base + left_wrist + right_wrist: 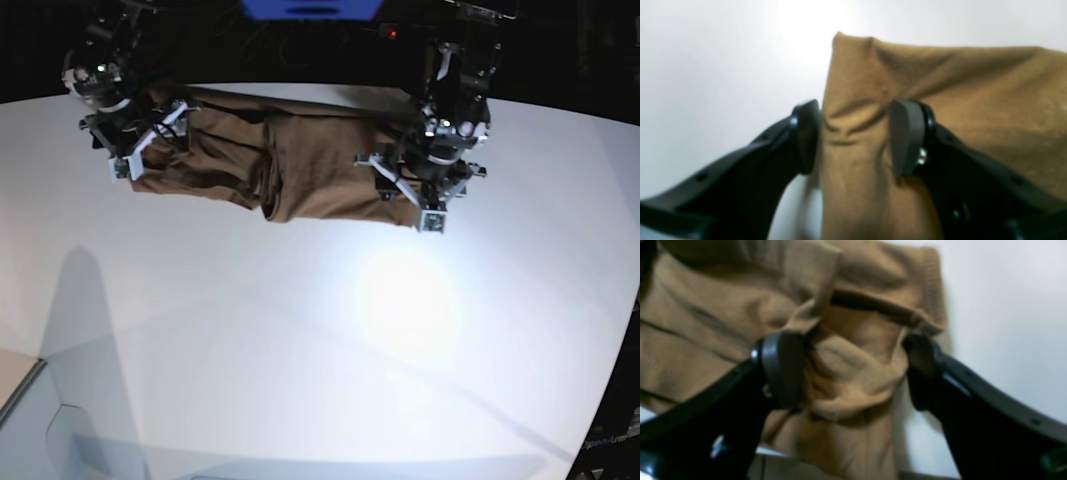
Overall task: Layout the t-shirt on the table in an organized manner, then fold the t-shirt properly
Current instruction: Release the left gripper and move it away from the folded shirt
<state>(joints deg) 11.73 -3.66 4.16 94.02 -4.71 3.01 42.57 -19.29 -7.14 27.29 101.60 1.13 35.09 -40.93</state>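
The near stretch of the table [300, 360] lies bare; the t-shirt [290, 170] is a long bunched strip along the far edge, so laying out is still in hand. The left gripper [853, 136] stands parted astride one end's fabric, the right gripper [853, 370] likewise around a wad at the other end. Next, I judge, both must close and spread it.

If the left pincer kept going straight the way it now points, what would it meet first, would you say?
Most likely the brown t-shirt: the left pincer stands open with cloth between its pads, and the white table lies beneath. Depth is unclear.
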